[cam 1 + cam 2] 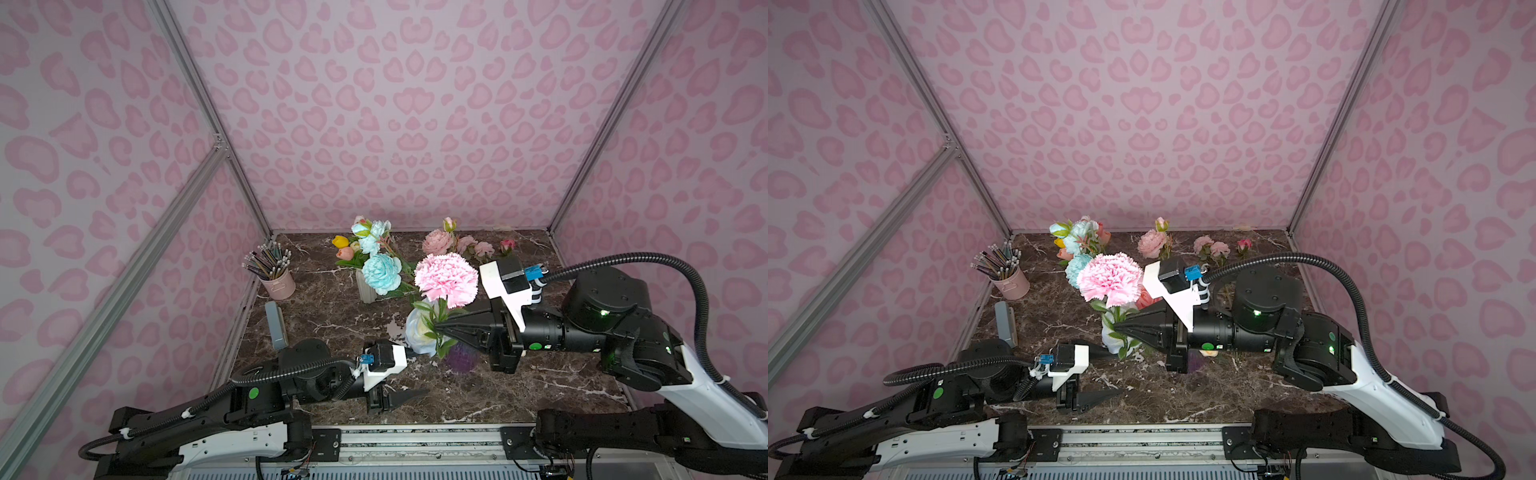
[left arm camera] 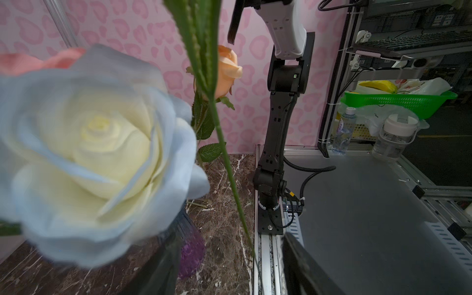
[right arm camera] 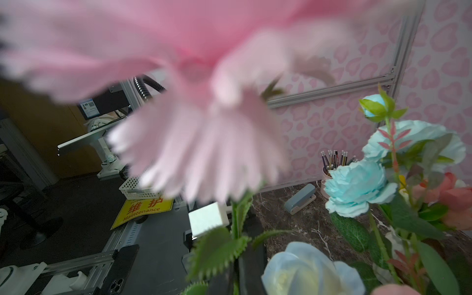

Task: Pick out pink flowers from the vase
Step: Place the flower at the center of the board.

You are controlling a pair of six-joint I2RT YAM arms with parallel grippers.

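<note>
Over on the left a pink metal cup of pencils [image 1: 277, 284] is standing at the edge of the dark marble tabletop [image 1: 332, 320], with a grey stapler [image 1: 276, 320] lying just in front of it. Next along, a white ribbed vase [image 1: 365, 291] is holding pale blue ruffled blooms [image 1: 381, 272], a yellow tulip [image 1: 340, 241] and a small salmon-pink tulip [image 1: 345, 252]. The left gripper [image 1: 415, 372] is hovering well up near the front, its jaws standing wide apart and gripping nothing; in its wrist view a green stem [image 2: 231, 178] is running between the two fingers. Just beyond it a white rose edged in blue [image 1: 417, 328] is sitting in a purple glass vase [image 1: 461, 358], with a peach-orange rose [image 2: 227, 71] behind. The right gripper [image 1: 440, 326] is reaching in from the right, pinched tight on the stem of a big frilly pink carnation [image 1: 446, 278], whose head is riding above the purple vase; whether the stem's end is clear of the vase I cannot tell. Further right, at the back, a pink peony [image 1: 436, 242], two smaller pink blooms [image 1: 473, 247] and a magenta rosebud [image 1: 507, 244] are lying on the marble
</note>
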